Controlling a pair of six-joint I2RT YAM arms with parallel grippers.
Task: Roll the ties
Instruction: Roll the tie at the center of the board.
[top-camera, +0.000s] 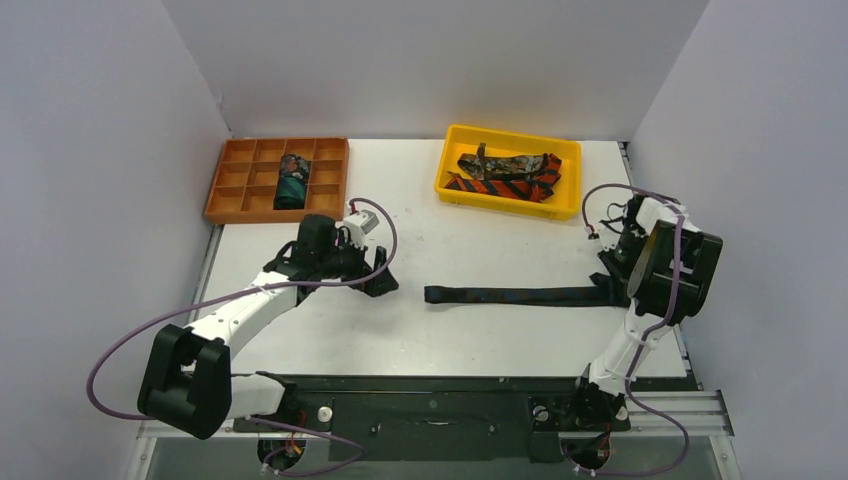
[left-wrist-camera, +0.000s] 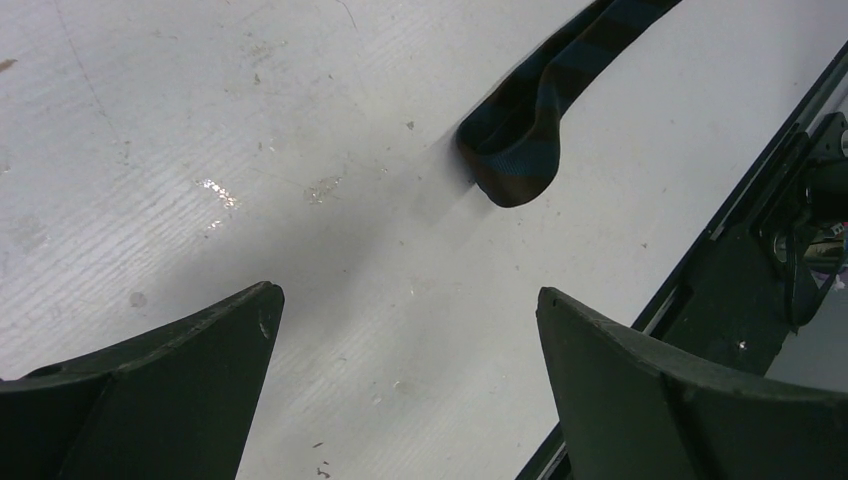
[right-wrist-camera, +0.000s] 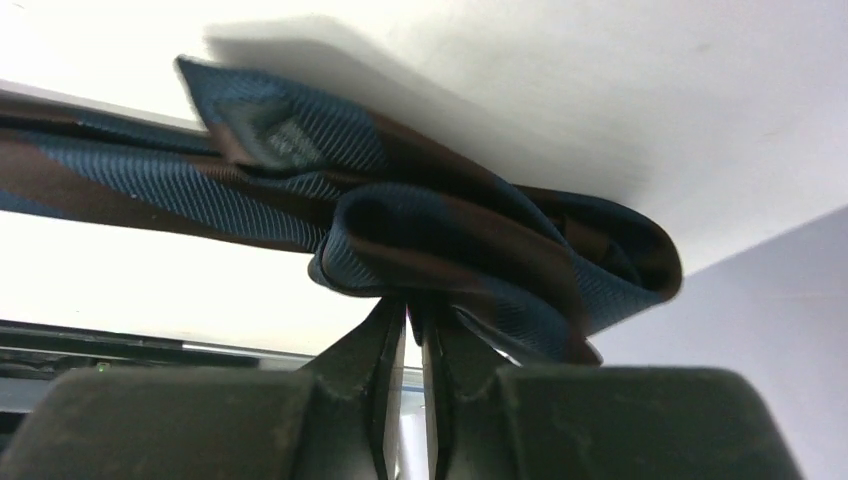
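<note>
navy tie (top-camera: 510, 295) pinched by right jaws

Right wrist view: right gripper (right-wrist-camera: 415, 310) has its tips buried in a bunched fold of the dark tie (right-wrist-camera: 480, 240), so the pinched part is unseen. The tie is cut by the left edge and the nearest fabric is blurred.

Top view: the tie's right end is lost under the right arm (top-camera: 665, 270).

Left wrist view: the tie leaves at the top edge. The fingers (left-wrist-camera: 180, 380) are cut by the bottom edge.

Bin (top-camera: 570, 160): the brown tie (top-camera: 510, 165) and striped tie (top-camera: 495, 187) overlap, ends untraceable.

Roll (top-camera: 292, 182): pattern too small to read.
</note>
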